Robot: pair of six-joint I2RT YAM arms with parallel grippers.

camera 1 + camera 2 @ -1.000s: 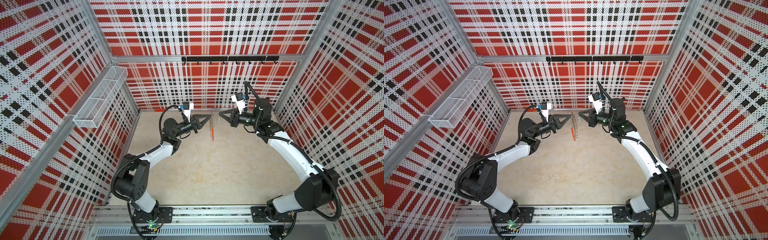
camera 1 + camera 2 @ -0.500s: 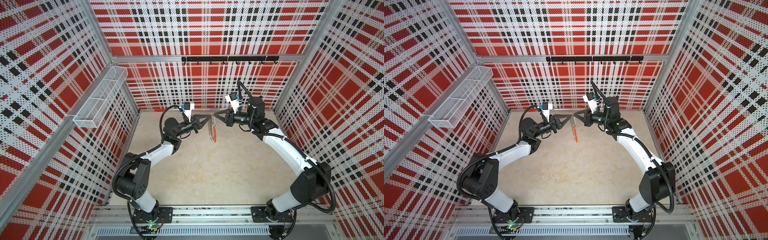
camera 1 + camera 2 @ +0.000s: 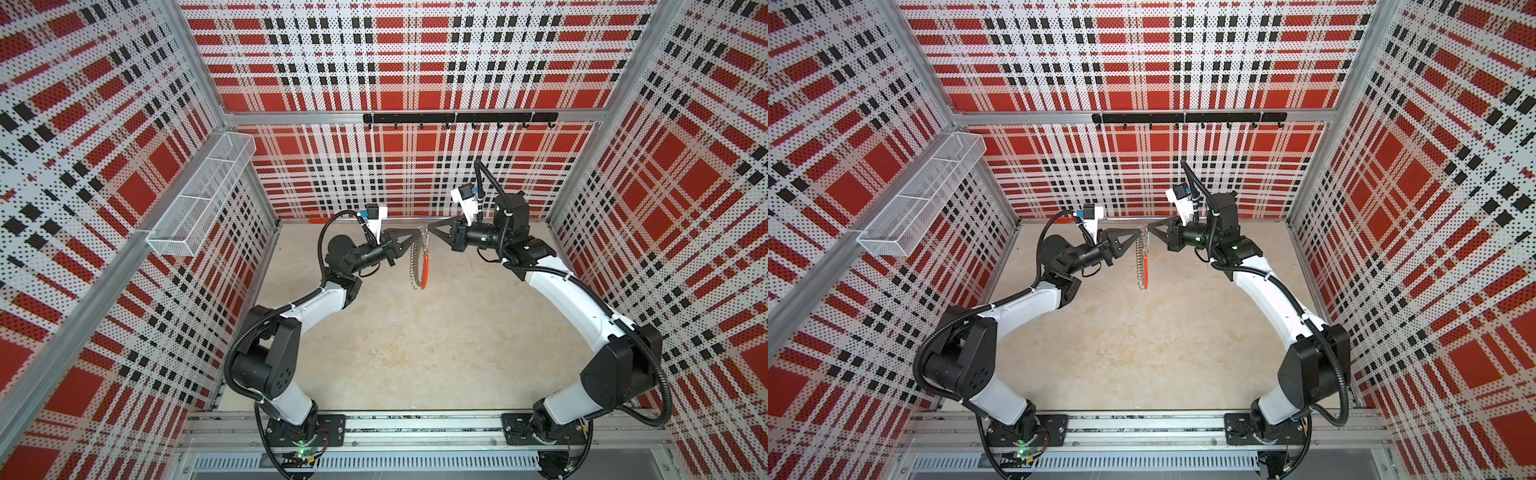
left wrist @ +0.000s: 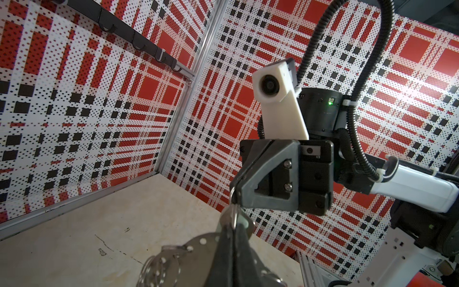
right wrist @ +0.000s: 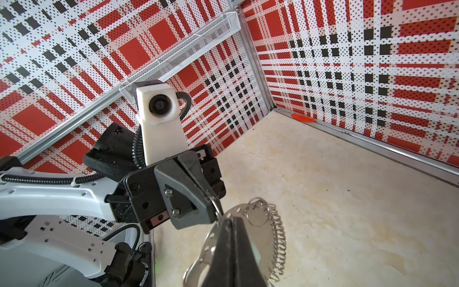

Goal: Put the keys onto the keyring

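Your keyring hangs on edge in mid-air toward 12 o'clock of the floor, clear of the surface. In both top views it is a thin sliver, with silver wire clips on one side and an orange-red arc on the other.

The left gripper and right gripper meet tip to tip above it, both clenched. The left one grips the keyring at its top edge. The right one pinches the thin wire loop of the key.

Beneath lies a beige, stained floor. Red, black and white plaid panels wall it in. A black hook rail sits at 12 o'clock and a white wire basket at 10 o'clock. A small orange-red strip lies at the foot of the back wall.

Only the wrist views give you the keyring's flat grey face with its holes. They also show the small silver key and its pale mint tag, which rests against the right gripper's finger. The top views show the key as a thin sliver. You cannot tell whether the loop has caught a clip.
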